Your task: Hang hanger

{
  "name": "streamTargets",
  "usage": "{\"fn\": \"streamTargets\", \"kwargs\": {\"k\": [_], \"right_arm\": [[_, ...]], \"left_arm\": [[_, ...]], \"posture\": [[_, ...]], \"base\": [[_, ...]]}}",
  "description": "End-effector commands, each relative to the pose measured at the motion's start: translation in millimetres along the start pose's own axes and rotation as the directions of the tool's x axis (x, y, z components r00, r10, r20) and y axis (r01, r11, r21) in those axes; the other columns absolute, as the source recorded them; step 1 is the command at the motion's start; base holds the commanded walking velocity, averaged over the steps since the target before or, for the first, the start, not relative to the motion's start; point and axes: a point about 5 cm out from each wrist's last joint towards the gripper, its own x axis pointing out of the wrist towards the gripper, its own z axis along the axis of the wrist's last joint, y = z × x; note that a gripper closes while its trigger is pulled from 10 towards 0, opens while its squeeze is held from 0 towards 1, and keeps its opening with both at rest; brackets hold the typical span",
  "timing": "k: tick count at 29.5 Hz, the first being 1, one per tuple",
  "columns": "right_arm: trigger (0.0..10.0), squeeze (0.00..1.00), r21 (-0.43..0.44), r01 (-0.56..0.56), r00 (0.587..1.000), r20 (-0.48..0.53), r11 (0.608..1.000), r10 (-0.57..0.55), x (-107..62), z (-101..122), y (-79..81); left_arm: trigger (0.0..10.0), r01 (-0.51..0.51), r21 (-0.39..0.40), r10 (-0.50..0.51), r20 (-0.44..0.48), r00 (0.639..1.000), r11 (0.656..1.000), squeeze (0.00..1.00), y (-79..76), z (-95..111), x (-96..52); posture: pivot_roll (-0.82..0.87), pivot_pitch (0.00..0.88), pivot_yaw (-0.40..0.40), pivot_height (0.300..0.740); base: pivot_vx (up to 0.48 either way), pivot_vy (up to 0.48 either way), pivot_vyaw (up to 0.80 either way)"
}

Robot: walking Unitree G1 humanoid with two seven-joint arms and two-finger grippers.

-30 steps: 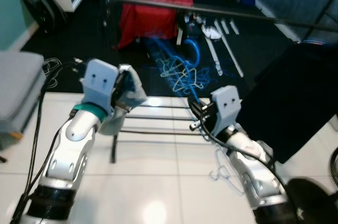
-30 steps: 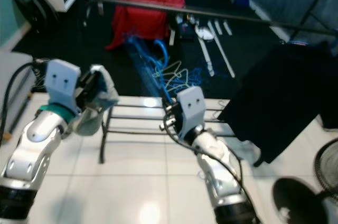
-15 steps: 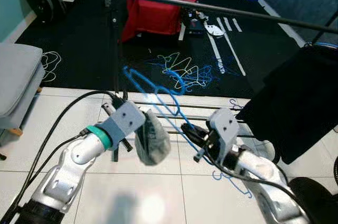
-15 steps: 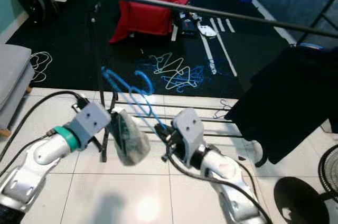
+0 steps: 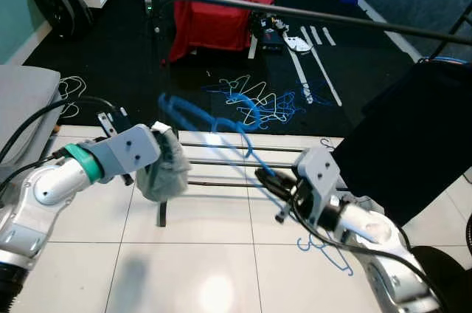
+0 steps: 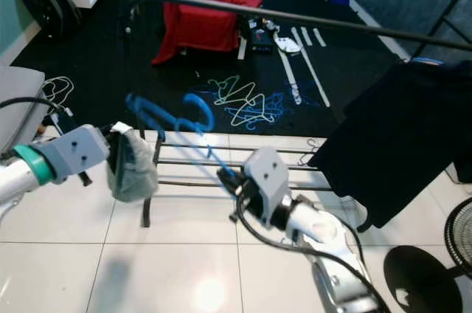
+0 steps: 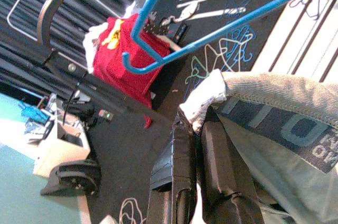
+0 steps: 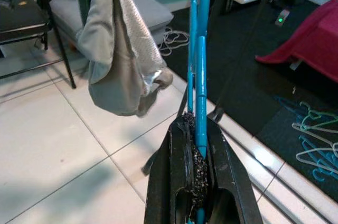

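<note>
My right gripper [image 5: 267, 180] is clamped on the blue hanger [image 5: 210, 125] at centre frame; my left gripper [image 7: 198, 129] pinches a grey cloth [image 5: 164, 173]. I should lift the hook over the rail [image 5: 310, 14] at the top, keeping it level.

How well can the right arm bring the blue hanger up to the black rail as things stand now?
Probably yes. The right gripper is shut on the blue hanger, whose hook points toward the black rail. Nothing blocks the way between them, though the rail stands higher and farther off.
</note>
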Motion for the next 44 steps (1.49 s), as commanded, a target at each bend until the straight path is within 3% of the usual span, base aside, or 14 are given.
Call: {"fn": "streamTargets", "kwargs": {"k": [1,5,7,10,11,12,14,15,16,17,20,24,30,44], "right_arm": [[10.0,0.00,-0.007,0.034,0.999,0.002,0.999,-0.034,-2.5,0,-3.5],[10.0,0.00,-0.015,0.092,0.996,0.005,0.996,-0.092,-4.4,2,-8.8],[10.0,0.00,-0.013,0.410,0.912,-0.023,0.912,-0.410,-15.8,-3,-51.2],[10.0,0.00,-0.013,0.410,0.912,-0.023,0.912,-0.410,-15.8,-3,-51.2],[10.0,0.00,0.016,0.533,0.845,-0.040,0.846,-0.533,-20.7,-4,-70.7],[10.0,0.00,0.016,0.533,0.845,-0.040,0.846,-0.533,-20.7,-4,-70.7],[10.0,0.00,0.078,0.610,0.792,-0.036,0.789,-0.609,-10.2,1,-87.1],[10.0,0.00,0.078,0.610,0.792,-0.036,0.789,-0.609,-10.2,1,-87.1],[10.0,0.00,0.113,0.598,0.799,-0.010,0.794,-0.601,1.7,6,-82.1],[10.0,0.00,0.130,0.594,0.800,0.004,0.794,-0.600,4.5,5,-75.7],[10.0,0.00,0.130,0.594,0.800,0.004,0.794,-0.600,4.5,5,-75.7],[10.0,0.00,0.197,0.601,0.791,-0.009,0.774,-0.612,2.0,-11,-52.6],[10.0,0.00,0.209,0.617,0.783,-0.064,0.759,-0.619,-8.6,-29,-28.9],[10.0,0.00,0.182,0.632,0.773,-0.078,0.754,-0.629,-11.6,-31,-18.9]], "left_arm": [[10.0,-0.009,0.007,0.010,-0.044,0.999,1.000,0.00,-4.4,-9,-3.0],[10.0,-0.068,-0.002,0.068,-0.074,0.995,0.998,0.00,-3.2,-13,-0.8],[10.0,-0.155,-0.130,0.150,-0.050,0.987,0.979,0.00,-11.1,-2,10.7],[10.0,-0.155,-0.130,0.150,-0.050,0.987,0.979,0.00,-11.1,-2,10.7],[10.0,-0.175,-0.200,0.173,-0.028,0.985,0.964,0.00,-15.5,5,15.7],[10.0,-0.175,-0.200,0.173,-0.028,0.985,0.964,0.00,-15.5,5,15.7],[10.0,-0.182,-0.406,0.209,0.024,0.978,0.895,0.00,-26.6,23,24.5],[10.0,-0.182,-0.406,0.209,0.024,0.978,0.895,0.00,-26.6,23,24.5],[10.0,-0.199,-0.571,0.247,0.005,0.969,0.796,0.00,-33.7,29,27.2],[10.0,-0.198,-0.632,0.250,-0.008,0.968,0.749,0.00,-38.6,30,26.6],[10.0,-0.198,-0.632,0.250,-0.008,0.968,0.749,0.00,-38.6,30,26.6],[10.0,-0.237,-0.728,0.254,-0.090,0.963,0.643,0.00,-57.1,28,23.9],[10.0,-0.277,-0.724,0.253,-0.145,0.956,0.632,0.00,-68.5,25,14.3],[10.0,-0.299,-0.719,0.259,-0.170,0.951,0.628,0.00,-72.6,27,0.6]], "posture": [[0.01,0.059,0.013,0.740],[0.00,0.062,0.020,0.740],[-0.01,0.061,0.033,0.740],[-0.01,0.061,0.033,0.740],[-0.01,0.060,0.037,0.740],[-0.01,0.060,0.037,0.740],[0.01,0.051,0.035,0.740],[0.01,0.051,0.035,0.740],[0.01,0.048,0.033,0.740],[0.01,0.047,0.030,0.740],[0.01,0.047,0.030,0.740],[0.01,0.036,0.026,0.740],[-0.01,0.016,0.026,0.740],[-0.02,0.022,0.019,0.740]], "base": [[0.000,0.000,0.00],[0.000,0.000,0.00],[0.000,0.000,0.00],[0.000,0.000,0.00],[0.000,0.000,0.00],[0.000,0.000,0.00],[0.000,0.000,0.00],[0.000,0.000,0.00],[0.000,0.000,0.00],[0.000,0.000,0.00],[0.000,0.000,0.00],[0.000,0.000,0.00],[0.000,0.000,0.00],[0.119,0.000,0.00]]}}
